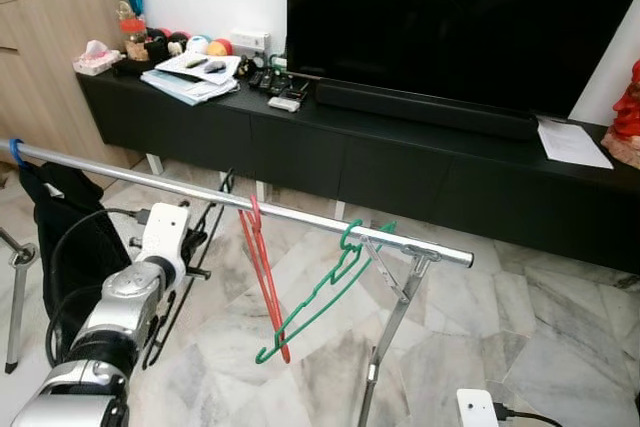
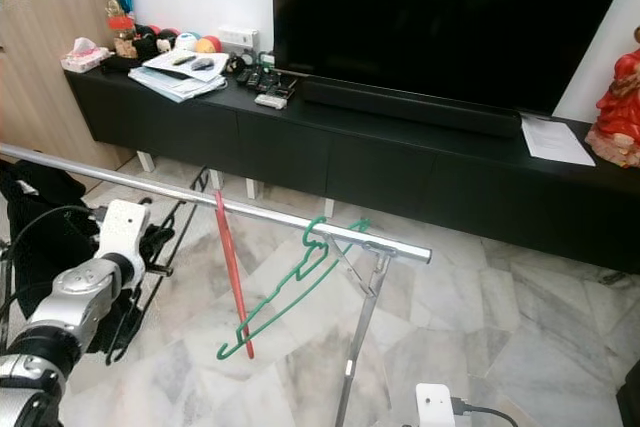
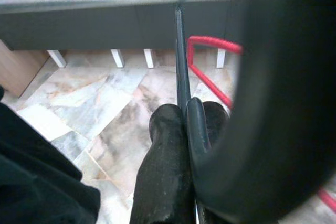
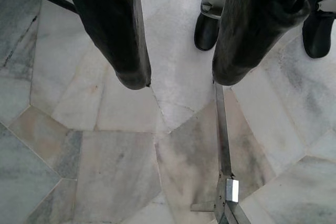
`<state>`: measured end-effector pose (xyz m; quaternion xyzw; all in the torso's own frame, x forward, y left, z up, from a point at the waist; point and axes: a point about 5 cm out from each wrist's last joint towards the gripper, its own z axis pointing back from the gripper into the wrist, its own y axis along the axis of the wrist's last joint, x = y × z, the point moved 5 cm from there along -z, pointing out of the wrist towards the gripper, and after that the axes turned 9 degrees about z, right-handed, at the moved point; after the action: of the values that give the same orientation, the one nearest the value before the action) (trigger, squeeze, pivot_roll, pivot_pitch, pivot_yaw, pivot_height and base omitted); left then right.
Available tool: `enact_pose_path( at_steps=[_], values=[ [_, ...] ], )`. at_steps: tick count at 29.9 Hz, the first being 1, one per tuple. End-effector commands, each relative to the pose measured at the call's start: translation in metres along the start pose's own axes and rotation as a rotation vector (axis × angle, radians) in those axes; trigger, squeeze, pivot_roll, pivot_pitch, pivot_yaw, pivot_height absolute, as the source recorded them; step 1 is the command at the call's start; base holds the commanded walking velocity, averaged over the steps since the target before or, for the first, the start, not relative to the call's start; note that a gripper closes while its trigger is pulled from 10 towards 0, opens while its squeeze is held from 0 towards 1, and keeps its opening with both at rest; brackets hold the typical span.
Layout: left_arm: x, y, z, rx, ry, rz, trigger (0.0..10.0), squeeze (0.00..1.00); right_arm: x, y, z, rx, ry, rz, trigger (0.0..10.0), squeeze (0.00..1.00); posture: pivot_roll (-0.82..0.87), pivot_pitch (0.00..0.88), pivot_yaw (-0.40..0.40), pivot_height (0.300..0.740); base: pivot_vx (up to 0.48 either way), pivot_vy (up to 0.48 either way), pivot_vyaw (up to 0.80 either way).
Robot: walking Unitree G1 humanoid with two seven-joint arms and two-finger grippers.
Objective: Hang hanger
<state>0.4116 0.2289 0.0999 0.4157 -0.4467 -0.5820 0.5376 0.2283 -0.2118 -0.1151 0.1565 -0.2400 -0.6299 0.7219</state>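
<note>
Red hanger (image 1: 262,277), green hanger (image 1: 318,299) on rail (image 1: 300,219).

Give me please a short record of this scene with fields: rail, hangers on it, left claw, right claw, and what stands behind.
rail: silver rail on a metal stand, running across the marble floor
hangers on rail: red hanger and green hanger, hooks over the rail, side by side
left claw: left claw shut on a black hanger, just below the rail, left of the red hanger
right claw: right claw open, pointing down at the floor, holding nothing
behind: black TV cabinet with a large TV, papers and small items on top
</note>
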Motion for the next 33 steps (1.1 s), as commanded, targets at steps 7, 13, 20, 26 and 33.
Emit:
enact_pose_path(
  at_steps=[7,13,20,26,33],
  values=[
    [-0.01,0.01,-0.007,-0.048,0.1,0.001,10.0,0.0,0.004,-0.002,0.0,-0.002,-0.015,-0.025,10.0,0.0,0.08,0.0,-0.015,0.74,0.0,0.0,0.0],
    [-0.016,0.012,-0.008,-0.072,0.133,-0.009,10.0,0.0,0.005,-0.002,0.0,-0.002,-0.017,-0.024,10.0,0.0,0.08,0.0,-0.011,0.74,0.0,0.0,0.0],
    [-0.022,0.008,-0.007,-0.108,0.155,0.052,10.0,0.0,0.005,-0.002,0.0,-0.004,-0.017,-0.018,10.0,0.0,0.07,0.0,0.008,0.74,0.0,0.0,0.0],
    [-0.005,0.014,-0.011,-0.123,0.021,0.001,10.0,0.0,0.004,0.0,0.0,0.002,-0.024,-0.037,10.0,0.0,0.06,0.0,0.027,0.74,0.0,0.0,0.0],
    [0.007,0.035,-0.014,-0.077,-0.073,0.012,10.0,0.0,0.002,-0.002,0.0,-0.001,-0.026,-0.049,10.0,0.0,0.06,0.0,0.042,0.74,0.0,0.0,0.0]
  ],
)
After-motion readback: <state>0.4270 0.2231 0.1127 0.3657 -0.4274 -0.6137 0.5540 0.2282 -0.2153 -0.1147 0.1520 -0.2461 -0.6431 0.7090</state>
